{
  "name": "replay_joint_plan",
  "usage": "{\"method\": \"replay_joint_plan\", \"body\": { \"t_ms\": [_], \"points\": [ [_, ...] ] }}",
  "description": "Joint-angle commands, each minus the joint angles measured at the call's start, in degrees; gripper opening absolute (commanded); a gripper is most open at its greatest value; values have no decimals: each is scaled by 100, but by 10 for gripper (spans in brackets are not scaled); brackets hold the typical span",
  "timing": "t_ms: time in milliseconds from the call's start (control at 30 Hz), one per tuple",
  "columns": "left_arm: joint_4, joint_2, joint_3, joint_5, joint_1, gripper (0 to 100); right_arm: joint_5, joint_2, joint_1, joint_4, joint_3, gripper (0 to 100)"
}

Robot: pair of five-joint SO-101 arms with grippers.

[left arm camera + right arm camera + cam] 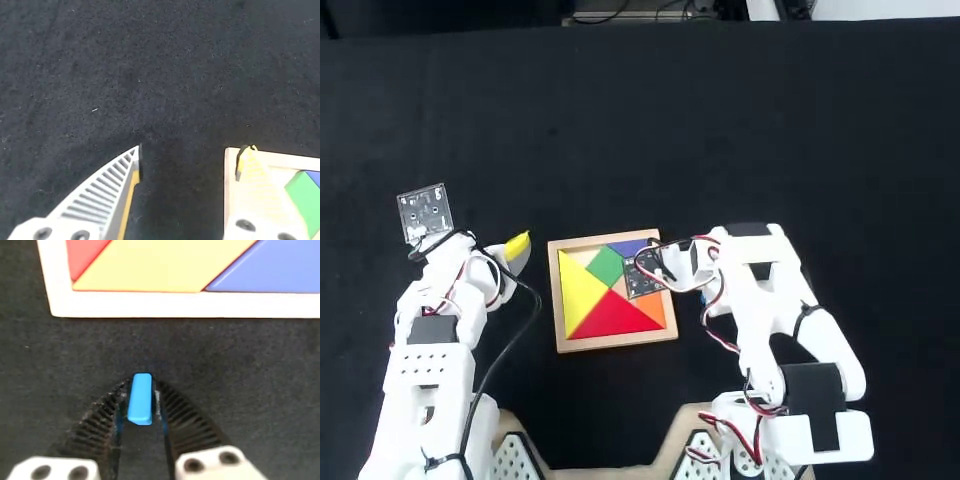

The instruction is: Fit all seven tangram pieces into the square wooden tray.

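The square wooden tray (560, 300) lies mid-table and holds yellow (580, 290), red (620, 315), green (605, 265), violet-blue (630, 247) and orange (662, 308) pieces. My right gripper (700, 290) hangs just off the tray's right edge. In the right wrist view this gripper (141, 407) is shut on a small blue piece (140, 399) held on edge above the cloth, short of the tray rim (175, 305). My left gripper (520, 252) stands open left of the tray. The left wrist view shows the gripper (190, 157) with nothing between its fingers and the tray's corner (229, 165) beside one fingertip.
Black cloth covers the whole table (720, 130). A small clear square plate (425, 212) sits on the left arm, at the far left. The arms' white bases stand along the table's near edge.
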Motion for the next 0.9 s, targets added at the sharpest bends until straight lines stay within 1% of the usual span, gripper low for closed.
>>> {"method": "replay_joint_plan", "body": {
  "t_ms": [0,133,300,333,500,867],
  "points": [
    [-88,-70,-40,-53,48,305,-35,-48,281,-26,-426,15],
    [-88,-62,-40,-53,48,305,-44,-48,475,-9,-541,20],
    [-88,-62,-40,-53,48,305,-62,-4,624,-9,-514,152],
    [-88,-62,-40,-53,48,305,-62,-4,633,-9,-514,152],
    [-88,-62,-40,-53,48,305,-62,-4,615,-18,-514,87],
    [-88,-53,-40,-53,48,305,-62,-48,633,-53,-558,85]
  ]
}}
